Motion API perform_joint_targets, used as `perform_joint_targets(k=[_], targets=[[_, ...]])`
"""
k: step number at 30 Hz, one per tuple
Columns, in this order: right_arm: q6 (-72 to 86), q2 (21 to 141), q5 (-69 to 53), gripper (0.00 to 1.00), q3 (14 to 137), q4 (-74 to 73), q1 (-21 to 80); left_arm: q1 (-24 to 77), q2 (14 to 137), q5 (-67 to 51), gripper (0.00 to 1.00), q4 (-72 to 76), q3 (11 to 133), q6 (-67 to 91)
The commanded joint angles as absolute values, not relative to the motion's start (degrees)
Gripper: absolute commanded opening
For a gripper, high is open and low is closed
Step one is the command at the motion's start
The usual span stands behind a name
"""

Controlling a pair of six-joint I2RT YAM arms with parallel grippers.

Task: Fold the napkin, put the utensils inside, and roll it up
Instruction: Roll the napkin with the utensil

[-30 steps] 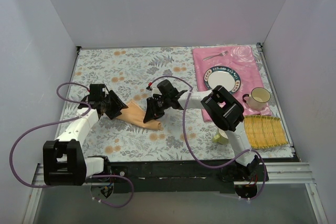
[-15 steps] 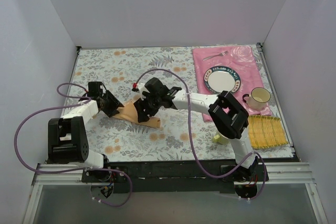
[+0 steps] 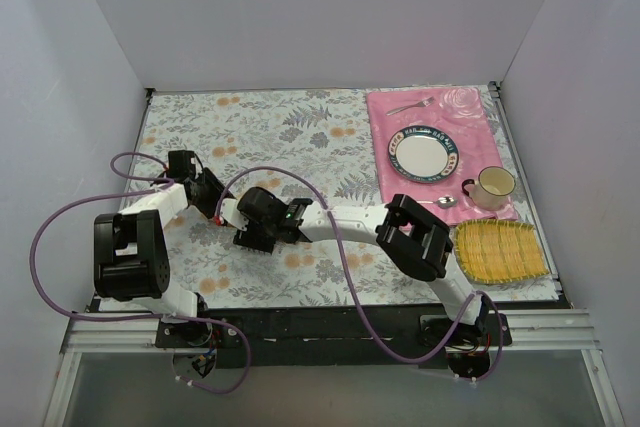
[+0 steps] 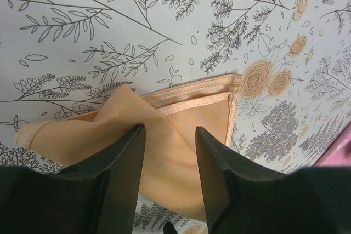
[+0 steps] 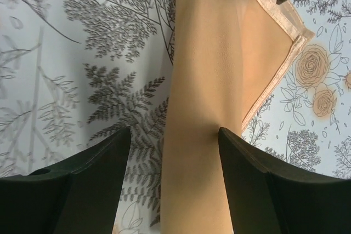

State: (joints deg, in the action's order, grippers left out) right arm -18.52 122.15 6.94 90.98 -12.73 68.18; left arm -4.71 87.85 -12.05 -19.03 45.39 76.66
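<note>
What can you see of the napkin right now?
The napkin is thin peach-orange cloth with a stitched hem, slightly shiny, folded into layers on the floral table cover. One fold rises in a ridge between the left gripper's fingers; the open right gripper straddles a long folded band.

Top view is lit brightly and evenly from above; only soft, short shadows are thrown on the tabletop (image 3: pixel 300 117). Wrist views are focused on the napkin (image 4: pixel 181 119), while fingers (image 5: pixel 88 179) of the right claw (image 5: pixel 174 135) are rendered dark and soft-edged.
</note>
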Motion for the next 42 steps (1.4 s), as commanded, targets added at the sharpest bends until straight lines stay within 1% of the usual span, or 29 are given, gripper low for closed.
perform_joint_targets(k=[1, 4, 8, 9, 11, 13, 14, 16, 17, 22, 23, 26, 31, 33, 34, 37, 42], targets=[[-24.52, 124.36, 15.2, 0.72, 92.37, -9.5, 68.2, -5.1, 90.61, -8.53, 0.42, -23.29, 44.91, 74.18], [-25.05, 125.68, 17.22, 0.7, 92.02, -7.91, 68.2, -5.19, 90.97, -8.44, 0.42, -23.47, 45.35, 74.09], [-23.73, 127.09, 14.87, 0.63, 92.72, -7.82, 67.77, -5.1, 91.06, -9.14, 0.43, -23.64, 45.88, 74.09], [-23.12, 127.52, 14.16, 0.56, 93.16, -8.08, 67.5, -5.1, 90.88, -9.14, 0.43, -23.73, 46.05, 74.09], [-21.02, 128.76, 13.19, 0.48, 94.04, -8.87, 66.97, -5.1, 89.83, -9.06, 0.46, -23.9, 46.76, 73.83], [-19.61, 129.28, 11.96, 0.43, 94.92, -9.84, 66.53, -5.1, 89.04, -8.96, 0.49, -24.6, 47.72, 73.74], [-17.42, 129.37, 10.47, 0.37, 95.18, -10.19, 66.36, -5.1, 88.51, -8.36, 0.5, -24.78, 48.16, 73.91], [-14.69, 129.99, 8.27, 0.31, 96.94, -12.29, 65.22, -5.19, 86.4, -8.18, 0.55, -25.22, 48.95, 74.18], [-12.15, 130.16, 5.56, 0.27, 97.47, -12.91, 64.78, -5.19, 85.79, -7.48, 0.59, -25.4, 49.3, 74.61], [-4.84, 131.21, -4.98, 0.22, 101.5, -16.6, 62.06, -5.1, 79.73, -4.58, 0.65, -26.45, 51.24, 76.2], [-3.53, 131.57, -6.4, 0.18, 102.47, -18.7, 61.53, -5.1, 79.19, -3.79, 0.66, -26.89, 52.11, 76.46], [1.47, 132.71, -13.17, 0.17, 104.76, -20.65, 59.51, -5.1, 77.7, -1.5, 0.67, -28.91, 53.34, 77.43], [11.83, 135.52, -26.77, 0.17, 105.91, -20.31, 54.94, -5.1, 76.2, -4.2, 0.66, -29.09, 52.74, 77.43], [15.54, 136.14, -31.09, 0.17, 103.81, -16.55, 53.01, -5.1, 76.46, -5.44, 0.65, -29.0, 52.21, 77.17], [19.04, 136.32, -34.68, 0.18, 103.02, -14.96, 52.39, -5.1, 76.55, -7.54, 0.65, -28.66, 51.86, 77.26], [24.84, 137.2, -39.88, 0.18, 100.29, -9.51, 50.98, -5.1, 77.17, -12.11, 0.63, -26.37, 49.84, 77.34], [33.39, 137.29, -44.64, 0.2, 94.59, -0.54, 49.4, -5.01, 79.79, -17.48, 0.57, -21.28, 48.6, 78.13]])
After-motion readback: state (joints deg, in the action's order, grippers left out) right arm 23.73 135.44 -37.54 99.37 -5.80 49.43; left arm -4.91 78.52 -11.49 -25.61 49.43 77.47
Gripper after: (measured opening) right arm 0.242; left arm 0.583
